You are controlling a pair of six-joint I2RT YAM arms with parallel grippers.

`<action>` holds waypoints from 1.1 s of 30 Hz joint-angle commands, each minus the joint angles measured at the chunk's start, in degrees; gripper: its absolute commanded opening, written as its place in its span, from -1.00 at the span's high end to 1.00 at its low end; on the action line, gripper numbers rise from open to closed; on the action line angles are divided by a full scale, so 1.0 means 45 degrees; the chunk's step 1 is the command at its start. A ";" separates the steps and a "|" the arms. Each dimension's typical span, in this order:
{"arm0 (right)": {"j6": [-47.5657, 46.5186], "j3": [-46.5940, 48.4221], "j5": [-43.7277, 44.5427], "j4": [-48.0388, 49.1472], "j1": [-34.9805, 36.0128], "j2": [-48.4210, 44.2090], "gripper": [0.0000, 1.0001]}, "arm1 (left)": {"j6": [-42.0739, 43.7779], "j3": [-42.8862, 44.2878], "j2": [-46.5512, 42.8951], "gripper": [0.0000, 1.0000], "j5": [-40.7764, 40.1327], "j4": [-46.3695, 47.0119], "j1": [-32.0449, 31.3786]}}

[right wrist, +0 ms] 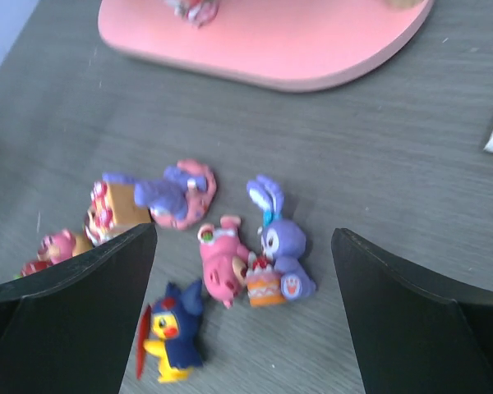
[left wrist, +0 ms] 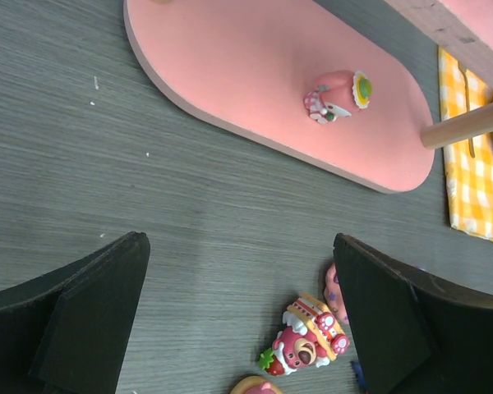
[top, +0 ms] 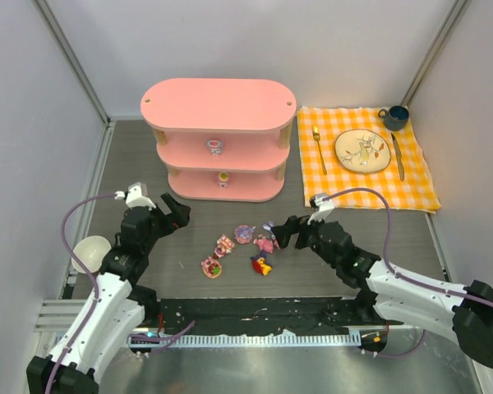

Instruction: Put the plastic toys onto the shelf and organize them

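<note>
Right wrist view first: right jaws are wide apart, nothing between them; the purple bunny (right wrist: 281, 246) sits on the bench (right wrist: 411, 164) just ahead of the gap, a touch right of centre, ears pointing away toward the shelf (right wrist: 296, 41); so its long axis runs along the gap and I reckon a straight drop would close across its narrow width; snag is the pink figurine (right wrist: 220, 263) touching its left side, with a yellow-and-navy toy (right wrist: 171, 332) near that; left jaws are apart too and carrying nothing, with a pink bear toy (left wrist: 308, 341) close beside the finger on that view's right; from the top view the right arm (top: 345, 250) is the nearer one to the bunny, the left arm (top: 135, 238) hangs off to the cluster's left; six toys on the bench by my count; shelf already carries two: a middle-tier toy (top: 215, 147) and a bottom-tier toy (top: 223, 178); white bowl (top: 91, 252) by the left arm, can't tell what's in it.
</note>
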 commanded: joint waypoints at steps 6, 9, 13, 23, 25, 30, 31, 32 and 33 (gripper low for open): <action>-0.3118 -0.1208 -0.2369 0.4637 0.1019 0.0533 -0.88 | 0.0480 -0.0092 0.0009 -1.00 0.0333 0.0295 -0.0118; -0.3765 -0.1111 -0.3110 0.5284 0.1156 0.1040 -0.87 | 0.0499 -0.0072 0.0028 -0.99 0.0314 0.0315 -0.0137; -0.4313 -0.1032 -0.3212 0.6046 0.1234 0.1920 -0.83 | 0.0519 -0.0092 -0.0011 -0.99 0.0314 0.0295 -0.0157; -0.5387 -0.0291 -0.3231 0.7316 0.1488 0.4165 -0.82 | 0.0461 -0.0189 -0.0206 -0.99 -0.0018 0.0139 -0.0157; -0.5505 -0.0076 -0.3231 0.7453 0.1488 0.4498 -0.82 | 0.0460 -0.0209 -0.0225 -1.00 -0.0038 0.0158 -0.0157; -0.5681 0.0275 -0.3212 0.8156 0.1488 0.5532 -0.80 | 0.0402 -0.0267 -0.0226 -0.99 -0.0097 0.0139 -0.0157; -0.5681 0.0354 -0.3231 0.8215 0.1488 0.5690 -0.79 | 0.0402 -0.0268 -0.0226 -1.00 -0.0097 0.0177 -0.0157; -0.5662 0.0432 -0.3212 0.8312 0.1488 0.5885 -0.76 | 0.0382 -0.0287 -0.0206 -1.00 -0.0116 0.0178 -0.0157; -0.5643 0.0588 -0.3212 0.8371 0.1488 0.6196 -0.70 | 0.0402 -0.0307 -0.0206 -0.99 -0.0116 0.0178 -0.0157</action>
